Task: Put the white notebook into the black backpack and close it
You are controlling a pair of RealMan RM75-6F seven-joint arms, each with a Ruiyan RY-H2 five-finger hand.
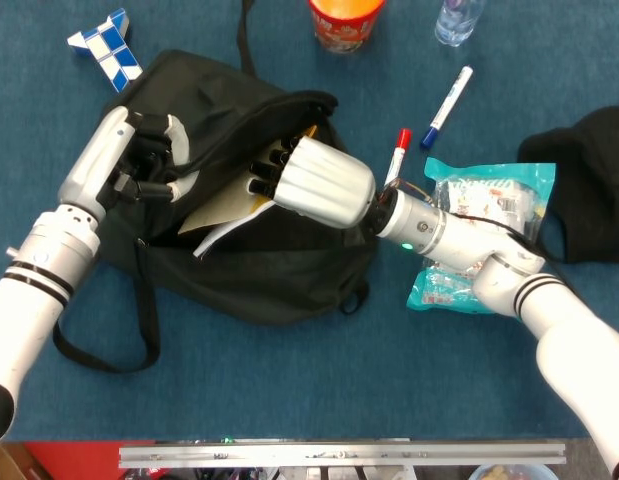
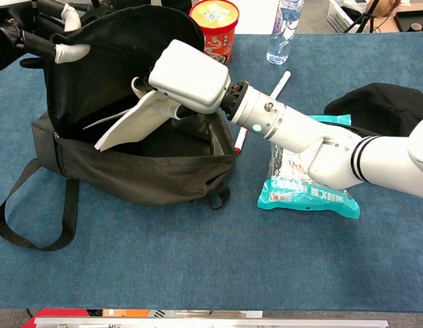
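the black backpack (image 2: 129, 171) is laid on the blue cloth with its mouth wide open, the upper flap lifted back and the dark inside shown. a loop of strap (image 2: 26, 225) is spread on the cloth at its lower left corner. the white notebook (image 2: 132, 123) is seen partly inside the opening, tilted with its lower end down in the bag and its upper end above the front rim. its cover is pale cream, and white page edges are shown along the lower side (image 1: 224, 222). the bag is not closed.
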